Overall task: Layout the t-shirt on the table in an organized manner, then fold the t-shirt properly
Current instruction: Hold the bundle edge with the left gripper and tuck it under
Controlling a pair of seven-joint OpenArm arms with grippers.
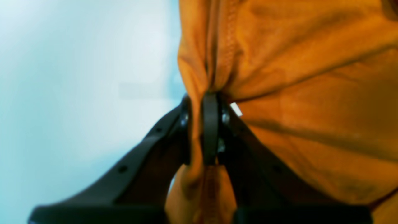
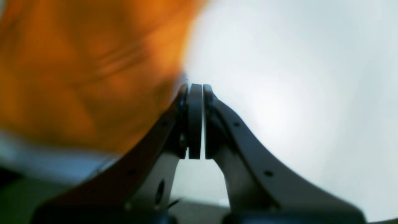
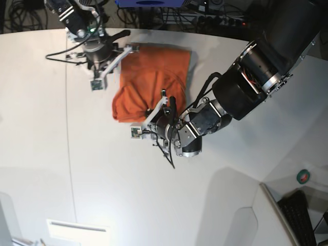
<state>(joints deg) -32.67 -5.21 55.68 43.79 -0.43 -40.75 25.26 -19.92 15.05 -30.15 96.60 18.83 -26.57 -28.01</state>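
The orange t-shirt (image 3: 154, 77) lies bunched and partly doubled over at the back middle of the white table (image 3: 51, 154). My left gripper (image 1: 202, 124) is shut on a pinched fold of the t-shirt (image 1: 311, 93); in the base view this left gripper (image 3: 146, 110) sits at the shirt's near edge. My right gripper (image 2: 196, 121) is shut, with no cloth showing between its pads, and the blurred t-shirt (image 2: 77, 71) lies just to its left. In the base view the right gripper (image 3: 122, 69) is at the shirt's left edge.
A thin dark seam (image 3: 68, 133) runs down the table's left part. Cables (image 3: 66, 51) trail behind the right arm at the back left. A tape roll (image 3: 303, 177) and a keyboard (image 3: 302, 215) lie beyond the table's curved front-right edge.
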